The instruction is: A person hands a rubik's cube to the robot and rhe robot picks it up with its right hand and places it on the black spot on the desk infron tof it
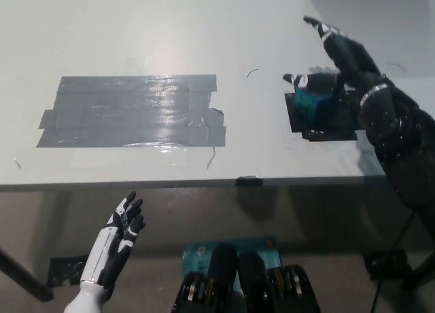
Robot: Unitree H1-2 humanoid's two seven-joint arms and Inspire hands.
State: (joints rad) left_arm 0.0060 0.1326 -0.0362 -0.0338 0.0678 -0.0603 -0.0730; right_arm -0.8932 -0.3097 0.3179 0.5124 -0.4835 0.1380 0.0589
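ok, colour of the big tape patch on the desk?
Grey and glossy tape patch, clearest in the head view.

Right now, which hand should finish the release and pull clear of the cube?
Right. The right hand is spread open just above the cube on the black spot; the left hand rests below the desk edge.

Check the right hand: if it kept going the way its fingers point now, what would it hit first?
Nothing, as far as this view shows. The right hand is open above the cube on the black spot, fingers aimed up-left across bare desk. Height is unclear from overhead.
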